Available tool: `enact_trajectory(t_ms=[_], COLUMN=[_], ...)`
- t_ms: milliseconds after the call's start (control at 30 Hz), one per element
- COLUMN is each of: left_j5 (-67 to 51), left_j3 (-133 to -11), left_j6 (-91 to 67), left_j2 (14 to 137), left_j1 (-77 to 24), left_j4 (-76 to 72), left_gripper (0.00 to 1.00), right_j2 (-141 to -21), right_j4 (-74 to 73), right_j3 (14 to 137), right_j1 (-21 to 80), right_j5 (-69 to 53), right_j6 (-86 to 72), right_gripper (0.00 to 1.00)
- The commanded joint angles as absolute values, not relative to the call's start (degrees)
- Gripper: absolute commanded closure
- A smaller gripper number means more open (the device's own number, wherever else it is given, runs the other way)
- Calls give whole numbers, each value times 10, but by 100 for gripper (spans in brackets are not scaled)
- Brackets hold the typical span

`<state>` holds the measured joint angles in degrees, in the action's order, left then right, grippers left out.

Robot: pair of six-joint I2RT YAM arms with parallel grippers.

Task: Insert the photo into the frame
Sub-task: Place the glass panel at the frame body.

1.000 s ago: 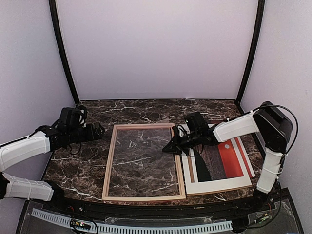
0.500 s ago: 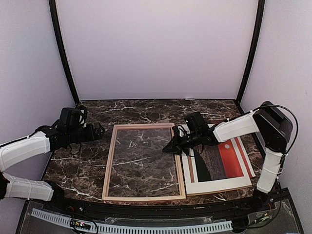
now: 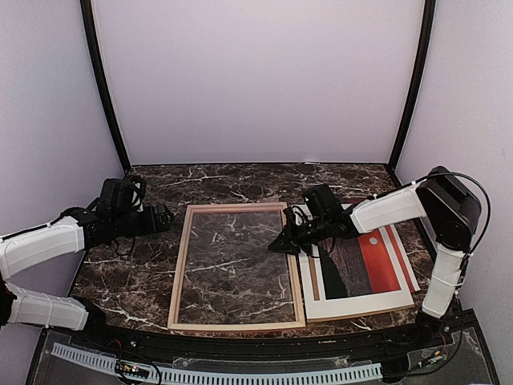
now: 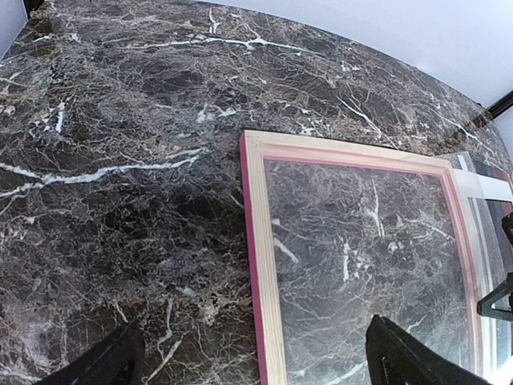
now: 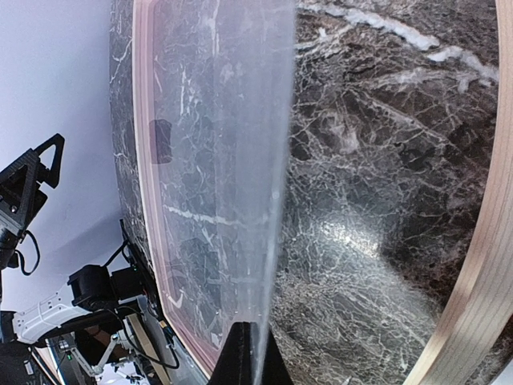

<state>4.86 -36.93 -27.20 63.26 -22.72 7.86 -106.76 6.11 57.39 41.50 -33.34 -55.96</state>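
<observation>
The frame (image 3: 181,265) lies flat on the marble table with its pale wood back up and pink-red edges showing. A clear sheet (image 5: 240,160) sits tilted over its opening. My right gripper (image 3: 277,243) is over the frame's right rail, and in the right wrist view the gripper (image 5: 255,357) is shut on the sheet's edge. The photo (image 3: 377,261) lies face up just right of the frame, dark sea and red sky inside a white border. My left gripper (image 3: 166,216) is open and empty by the frame's far-left corner. In the left wrist view its fingers (image 4: 104,365) straddle the frame's left rail (image 4: 268,321).
A tan board edge (image 3: 361,310) shows under the photo's near side. Dark marble table (image 3: 136,281) runs left of the frame and behind it. White walls and black corner posts (image 3: 104,88) close in the back and sides.
The left gripper has shifted very slightly. The right gripper, the clear sheet, the frame and the photo have not visibly moved.
</observation>
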Motion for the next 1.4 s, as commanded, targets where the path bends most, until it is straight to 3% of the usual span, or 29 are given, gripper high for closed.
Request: enact_trajectory(t_ms=[0,1367], left_j5=[38,34], left_j3=[-359,-358], left_j6=[-272,-276], left_j2=[634,642], left_j1=[-226,-232], left_j4=[67,61], left_gripper=[1,1], right_j2=[-1065,-1036], right_j4=[61,87], right_j3=[590,557], right_j1=[411,417], right_j5=[-327,-311], right_j6=[-549,-577], right_gripper=[100,100])
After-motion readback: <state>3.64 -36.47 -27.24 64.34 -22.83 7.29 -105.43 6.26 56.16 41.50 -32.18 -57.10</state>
